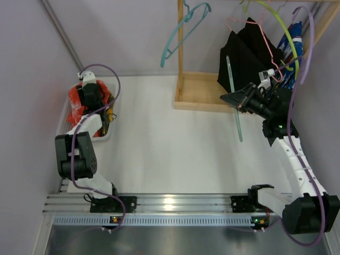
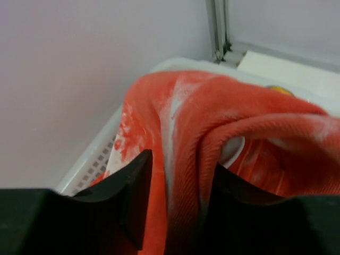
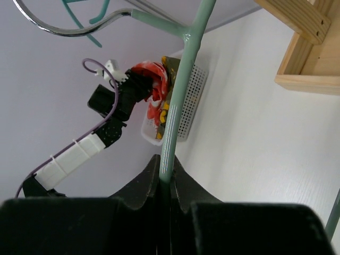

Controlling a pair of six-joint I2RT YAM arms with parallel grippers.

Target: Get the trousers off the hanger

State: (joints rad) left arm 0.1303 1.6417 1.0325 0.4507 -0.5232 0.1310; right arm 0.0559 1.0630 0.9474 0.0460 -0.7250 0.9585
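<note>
The red-orange trousers [image 2: 223, 122] with white marks lie bunched in the white basket [image 1: 109, 135] at the far left. My left gripper [image 2: 180, 164] is down in the basket, its jaws opening around a thick fold of this cloth. In the top view it [image 1: 87, 98] is over the red cloth [image 1: 75, 103]. A bit of camouflage cloth [image 3: 169, 114] shows in the basket beside it. My right gripper [image 3: 166, 178] is shut on the bar of a bare pale green hanger [image 3: 183, 79] and holds it above the table at the right [image 1: 234, 101]. Black trousers [image 1: 244, 58] hang on the rack behind.
A wooden rack with a tray base [image 1: 199, 93] stands at the back right. On its rail hang a teal hanger [image 1: 183, 32], a yellow-green hanger [image 1: 281, 26], a pink one and blue garments [image 1: 295, 37]. Walls close in the left and back.
</note>
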